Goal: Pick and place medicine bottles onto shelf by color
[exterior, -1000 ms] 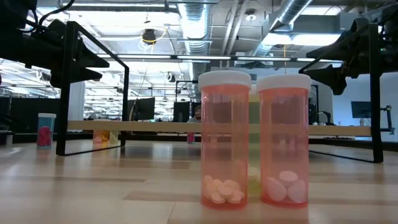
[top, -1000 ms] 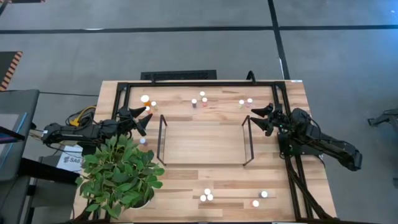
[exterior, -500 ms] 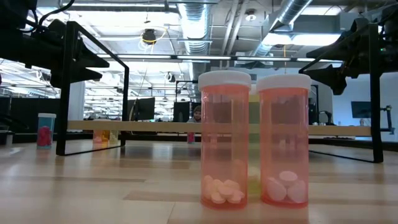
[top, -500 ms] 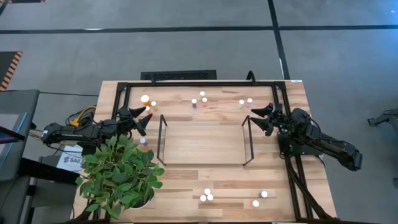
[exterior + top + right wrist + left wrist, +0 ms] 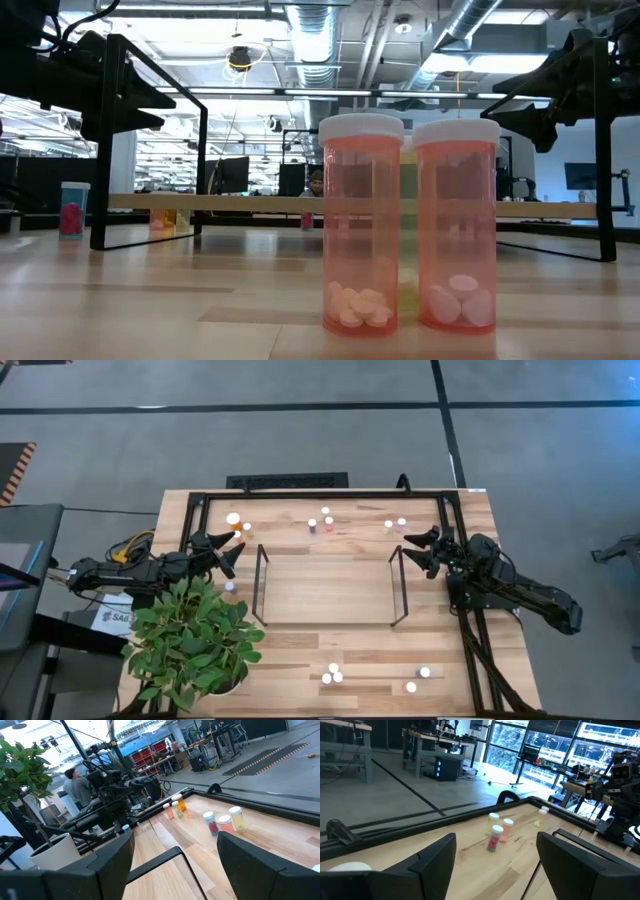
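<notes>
Light wood shows bare across the shelf (image 5: 325, 588) between its two black wire ends, so I judge no sorting has begun: the medicine bottles (image 5: 325, 520) stand in small clusters along the far edge and near the front edge of the table (image 5: 300, 650). I have the left gripper (image 5: 232, 550) and the right gripper (image 5: 420, 549) hanging just outside those wire ends, fingers spread and holding nothing. That leaves each arm its own side's bottles within reach, I reckon.
</notes>
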Available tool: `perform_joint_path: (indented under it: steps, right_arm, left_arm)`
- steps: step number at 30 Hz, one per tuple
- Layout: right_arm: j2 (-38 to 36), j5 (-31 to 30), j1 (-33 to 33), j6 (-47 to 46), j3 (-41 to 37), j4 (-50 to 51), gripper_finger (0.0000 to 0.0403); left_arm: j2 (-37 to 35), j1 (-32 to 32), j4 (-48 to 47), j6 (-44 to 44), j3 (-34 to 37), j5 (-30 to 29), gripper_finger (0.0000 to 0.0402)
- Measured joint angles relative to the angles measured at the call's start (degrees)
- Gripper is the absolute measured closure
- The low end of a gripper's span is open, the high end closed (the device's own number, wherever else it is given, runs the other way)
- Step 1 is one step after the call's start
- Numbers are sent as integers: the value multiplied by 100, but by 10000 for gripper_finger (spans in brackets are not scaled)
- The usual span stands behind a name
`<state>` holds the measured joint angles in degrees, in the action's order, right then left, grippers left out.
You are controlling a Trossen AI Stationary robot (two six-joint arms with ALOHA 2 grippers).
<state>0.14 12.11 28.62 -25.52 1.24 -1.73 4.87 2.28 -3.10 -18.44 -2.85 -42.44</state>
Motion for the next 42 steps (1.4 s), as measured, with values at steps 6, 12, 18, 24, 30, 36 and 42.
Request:
perform_joint_path:
  steps: [6,12,18,24,30,36,42]
  right_arm:
    - [0,-1,0,0,1,1,95]
    - [0,-1,-2,0,2,1,95]
    - [0,0,0,0,0,0,95]
    - [0,1,-1,0,2,0,95]
    - [0,-1,-2,0,-1,-1,95]
    - [0,-300,76,4,0,21,95]
    - [0,-2289,123,-1,-22,-218,95]
  left_arm:
    - [0,-1,-2,0,-1,-2,137]
    - [0,0,0,0,-2,-1,137]
    - [1,-2,-1,0,0,0,137]
    - [1,-2,0,0,0,0,137]
    - [-1,0,-2,0,0,0,137]
    - [0,-1,0,0,-1,-2,137]
    - [0,-1,-1,0,-2,-1,137]
